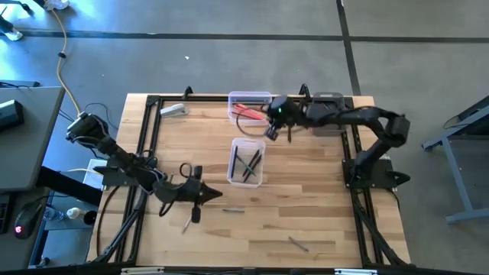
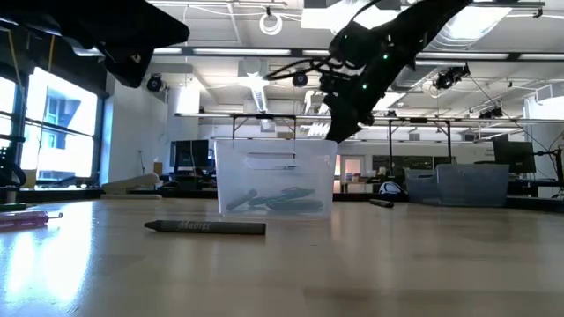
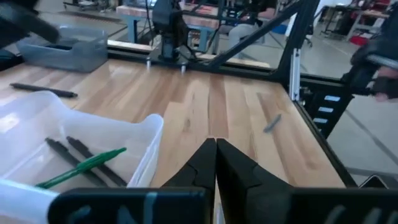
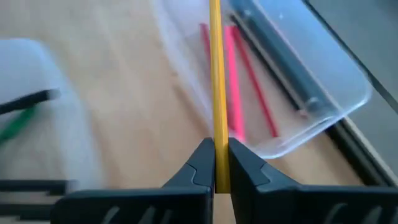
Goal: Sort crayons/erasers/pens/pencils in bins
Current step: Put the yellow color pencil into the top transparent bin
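Observation:
My right gripper [image 4: 219,155] is shut on a yellow pencil [image 4: 216,74] and hovers at the near edge of the far clear bin [image 1: 246,101], which holds pink and red pencils [image 4: 233,59]. It also shows in the high view [image 1: 270,131]. The middle clear bin [image 1: 247,162] holds dark pens and a green pen [image 3: 87,167]. The smoky grey bin [image 1: 328,101] stands at the far right under the right arm. My left gripper [image 1: 217,193] is shut and empty, above the table to the near left of the middle bin. My right gripper pinches the yellow pencil's shaft [image 4: 217,134] between its two fingers. The pencil runs along the fingers and sticks out forward past their tips, out over the far clear bin. It is lifted clear of the table.
Loose on the wood: a dark crayon [image 2: 204,227] near the middle bin, a small stick [image 1: 187,223] under the left gripper, a grey one [image 1: 298,244] near the front edge, and a pale object [image 1: 174,110] at the far left. A black frame rims the table.

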